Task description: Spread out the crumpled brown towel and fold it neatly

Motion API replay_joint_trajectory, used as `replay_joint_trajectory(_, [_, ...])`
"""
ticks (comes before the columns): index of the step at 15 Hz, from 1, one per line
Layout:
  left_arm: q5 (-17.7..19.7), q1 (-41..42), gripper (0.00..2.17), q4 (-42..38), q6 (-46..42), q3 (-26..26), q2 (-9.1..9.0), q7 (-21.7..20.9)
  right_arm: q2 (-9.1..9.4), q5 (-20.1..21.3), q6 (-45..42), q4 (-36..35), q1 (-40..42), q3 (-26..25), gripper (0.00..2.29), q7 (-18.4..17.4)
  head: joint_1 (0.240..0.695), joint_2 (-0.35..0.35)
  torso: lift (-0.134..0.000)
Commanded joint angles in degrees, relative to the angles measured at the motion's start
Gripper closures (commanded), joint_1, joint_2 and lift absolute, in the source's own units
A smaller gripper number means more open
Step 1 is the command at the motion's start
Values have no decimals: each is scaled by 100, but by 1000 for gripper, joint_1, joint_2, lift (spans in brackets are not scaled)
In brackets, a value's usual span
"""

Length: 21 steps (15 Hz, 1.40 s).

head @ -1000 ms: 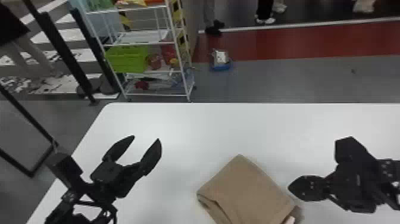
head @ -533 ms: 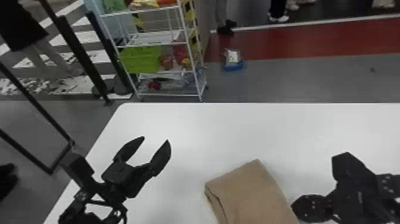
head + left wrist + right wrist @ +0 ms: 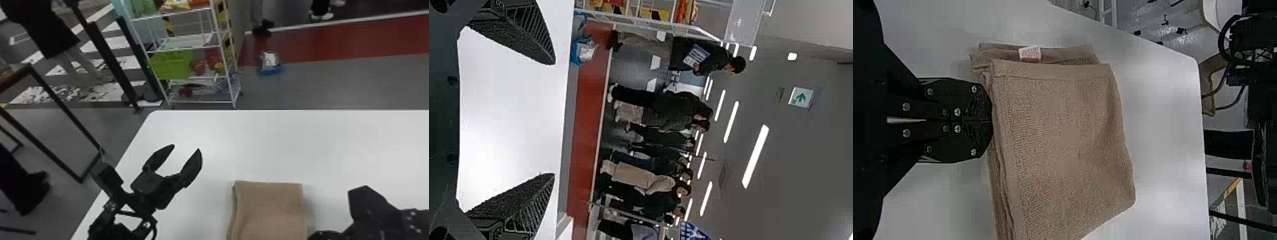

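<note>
We saw the left gripper (image 3: 186, 147) spread and empty above the table (image 3: 319, 143). The clenched right gripper (image 3: 367, 212) met the folded towel (image 3: 269, 210); any pinched layer we couldn't make out. The head view's bottom edge cropped the towel.

Brown folded cloth towel (image 3: 268, 210): 1, near middle
Small white fabric tag (image 3: 1030, 53): 1, on towel
White smooth-topped table (image 3: 287, 143): 1
Black two-fingered grippers: 2 – left gripper (image 3: 186, 147), right gripper (image 3: 314, 236)
White wire-framed rack (image 3: 201, 102): 1, far left
Lime-green rectangular plastic basket (image 3: 170, 65): 1, on rack
Blue floor container (image 3: 270, 71): 1, far
Green-and-white rectangular sign (image 3: 801, 97): 1
</note>
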Motion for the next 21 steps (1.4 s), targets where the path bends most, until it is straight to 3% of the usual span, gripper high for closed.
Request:
replay_joint_trajectory(1, [95,48,76,16,-116,0,-9,54,32,-619,-34,-221,179,-483,1646,18,695,350,-122])
replay_joint_trajectory(2, [139,48,76,16,-151,0,-9,80,49,-1226,-16,-414,328,-1045,1555,18,695,350,-122])
replay_joint_trajectory(3, [139,48,76,16,-221,0,-9,159,163,-1771,-51,-581,478,-1643,1075,-61,695,350,-122])
replay_joint_trajectory(4, [139,48,76,7,-239,0,-18,238,357,-2333,-139,-634,601,-2311,340,-237,695,350,-122])
replay_joint_trajectory(5, [113,30,80,7,-239,-18,-18,326,436,-2720,-280,-625,680,-2768,97,-641,695,350,-122])
replay_joint_trajectory(7, [-89,13,80,7,-257,-106,-44,485,717,-2790,-544,-625,812,-3243,46,-1661,695,295,-122])
replay_joint_trajectory(10, [-379,-23,76,33,-257,-176,-123,564,1121,-2790,-561,-396,812,-3550,46,-3023,695,186,-122])
replay_joint_trajectory(11, [-520,-23,80,24,-186,-176,-150,608,1236,-2799,-561,-300,794,-3673,46,-3225,695,134,-122])
replay_joint_trajectory(14, [-661,4,73,86,77,-281,-229,608,1587,-2975,-1299,-142,970,-3902,46,-3691,695,84,-122])
replay_joint_trajectory(16, [-713,30,70,86,77,-325,-244,616,1592,-3010,-1792,-142,1137,-3911,46,-4007,695,59,-122])
replay_joint_trajectory(21, [-538,180,66,165,-626,-281,-244,581,1592,-2949,-2424,113,1286,-3876,53,-4042,695,31,-122])
